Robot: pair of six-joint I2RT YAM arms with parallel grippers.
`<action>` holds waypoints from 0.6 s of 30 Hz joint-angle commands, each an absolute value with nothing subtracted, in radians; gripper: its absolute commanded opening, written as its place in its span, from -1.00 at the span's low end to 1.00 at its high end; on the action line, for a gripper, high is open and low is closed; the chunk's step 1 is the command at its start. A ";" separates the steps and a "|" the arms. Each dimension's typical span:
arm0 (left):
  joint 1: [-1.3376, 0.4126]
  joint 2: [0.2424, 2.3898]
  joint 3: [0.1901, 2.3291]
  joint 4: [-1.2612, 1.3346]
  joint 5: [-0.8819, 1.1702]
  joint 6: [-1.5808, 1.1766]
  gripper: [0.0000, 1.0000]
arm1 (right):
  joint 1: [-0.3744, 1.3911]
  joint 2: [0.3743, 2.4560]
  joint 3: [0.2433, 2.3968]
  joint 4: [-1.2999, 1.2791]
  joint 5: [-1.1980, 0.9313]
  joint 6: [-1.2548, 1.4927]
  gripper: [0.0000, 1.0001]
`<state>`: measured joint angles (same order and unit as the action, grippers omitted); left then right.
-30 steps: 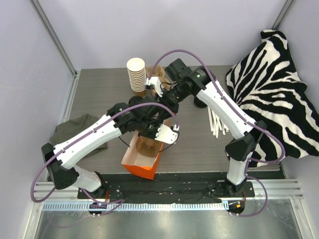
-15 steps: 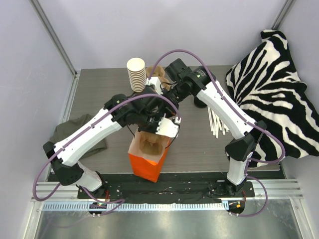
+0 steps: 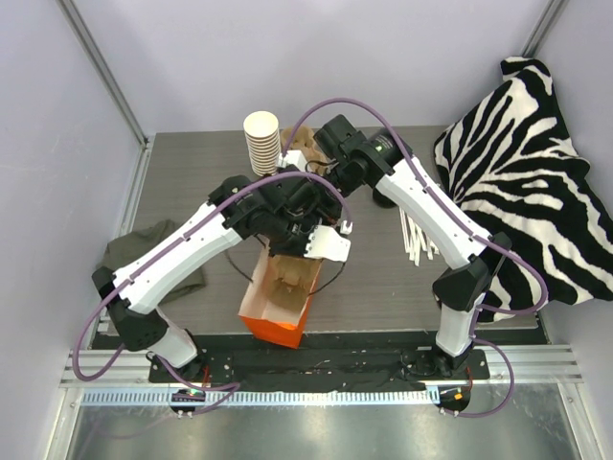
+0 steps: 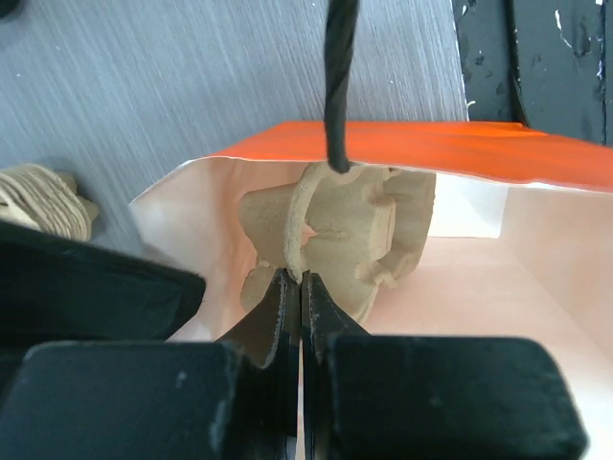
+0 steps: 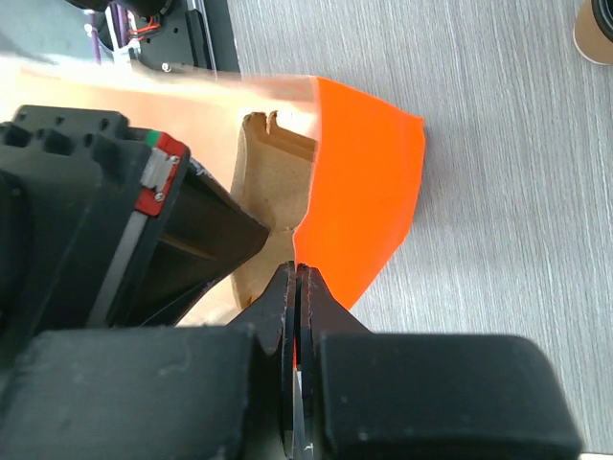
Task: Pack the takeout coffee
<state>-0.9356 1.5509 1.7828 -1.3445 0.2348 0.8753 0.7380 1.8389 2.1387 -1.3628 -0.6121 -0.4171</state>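
The left gripper (image 4: 293, 287) pinches its black jaws tight on the edge of a lumpy moulded-pulp cup carrier (image 4: 335, 230) inside a smooth orange paper bag, the right gripper (image 5: 295, 280) has its jaws clamped on the bag's orange edge, and the takeout coffee (image 5: 596, 19), a small brown paper cup, sits cropped at 1 o'clock on the streaked grey table (image 5: 498, 144).

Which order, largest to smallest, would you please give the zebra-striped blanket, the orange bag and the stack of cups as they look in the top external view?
1. zebra-striped blanket
2. orange bag
3. stack of cups
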 commanded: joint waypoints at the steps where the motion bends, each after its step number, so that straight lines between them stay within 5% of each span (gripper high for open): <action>1: -0.937 1.529 1.876 -1.396 0.255 0.842 -1.00 | 0.762 1.784 2.158 -1.394 -0.580 -0.423 -0.98; 18: -0.956 1.580 1.896 -1.562 0.290 0.801 -1.00 | 0.782 1.789 2.166 -1.382 -0.552 -0.416 -0.97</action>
<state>-0.9508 1.5692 1.9293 -1.3727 0.2481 0.8238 0.7712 1.8389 2.1387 -1.3590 -0.5453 -0.4168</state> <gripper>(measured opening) 0.022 0.029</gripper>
